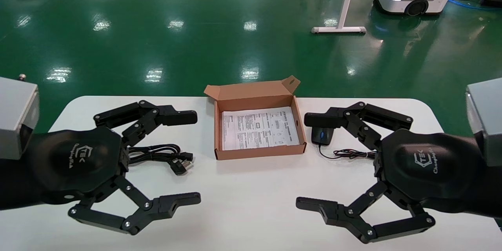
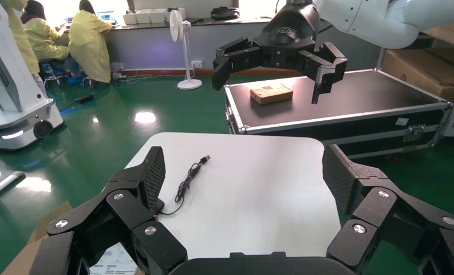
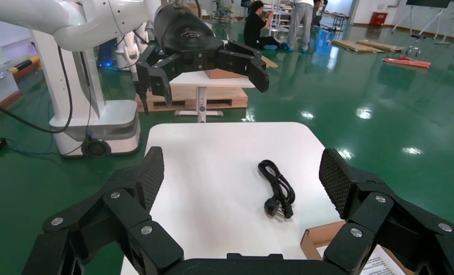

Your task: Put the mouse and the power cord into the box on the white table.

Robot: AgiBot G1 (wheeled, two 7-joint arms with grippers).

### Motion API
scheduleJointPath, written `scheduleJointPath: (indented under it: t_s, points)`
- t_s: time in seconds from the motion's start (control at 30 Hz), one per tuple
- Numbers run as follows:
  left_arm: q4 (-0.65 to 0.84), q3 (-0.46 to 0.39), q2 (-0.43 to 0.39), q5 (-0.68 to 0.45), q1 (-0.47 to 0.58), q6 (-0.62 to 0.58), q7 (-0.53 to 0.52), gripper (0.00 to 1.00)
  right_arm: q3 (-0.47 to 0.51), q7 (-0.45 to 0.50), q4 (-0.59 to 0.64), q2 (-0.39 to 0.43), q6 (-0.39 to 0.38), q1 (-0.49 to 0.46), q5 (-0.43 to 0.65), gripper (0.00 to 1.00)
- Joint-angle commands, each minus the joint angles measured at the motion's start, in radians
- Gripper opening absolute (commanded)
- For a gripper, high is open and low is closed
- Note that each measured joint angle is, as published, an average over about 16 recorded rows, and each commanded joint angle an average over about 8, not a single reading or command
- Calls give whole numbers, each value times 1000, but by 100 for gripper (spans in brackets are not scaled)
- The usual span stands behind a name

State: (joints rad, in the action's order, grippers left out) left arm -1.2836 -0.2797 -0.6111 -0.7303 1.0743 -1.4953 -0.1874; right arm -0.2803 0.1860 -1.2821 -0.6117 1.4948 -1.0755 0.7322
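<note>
Currently, status per item:

Left gripper [image 1: 191, 158]: my left pincer hangs over the left part of the wide white table [image 1: 251, 211] with rounded corners, jaws spread fully apart, holding nothing.

Right gripper [image 1: 313, 161]: my right pincer hangs over the right part of the table, jaws equally wide, holding nothing.

Power cord [image 1: 164, 157]: the thick black cable, bundled in a coil with a chunky pronged plug, lies flat on the table to the left of the box, partly under my left pincer in the head view.

Mouse [image 1: 322, 135]: the small black oval computer mouse with a blue-lit wheel sits just beside the box's right wall; its thin black cable trails away toward my right wrist. My upper right finger passes above it; it does not touch it.

Box [image 1: 259, 153]: the shallow brown cardboard box stands mid-table between my pincers, lid flap raised at the far side, only a white printed sheet inside.

Done: nothing as yet; neither item is inside the box.

Remaining: grasp and place the mouse; grasp and place the power cord.
</note>
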Motion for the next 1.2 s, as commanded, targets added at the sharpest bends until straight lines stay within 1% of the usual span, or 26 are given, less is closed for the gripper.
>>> scheduleJointPath:
  t_s: [0.03, 1.1, 1.2]
  points:
    - [0, 0, 0, 0, 0, 0, 0, 100, 0, 0, 0, 0, 0, 0, 0, 100]
    - [0, 0, 0, 0, 0, 0, 0, 100, 0, 0, 0, 0, 0, 0, 0, 100]
    - [-4, -13, -1, -16, 8, -15, -6, 100, -1, -2, 2, 2, 3, -1, 3, 100]
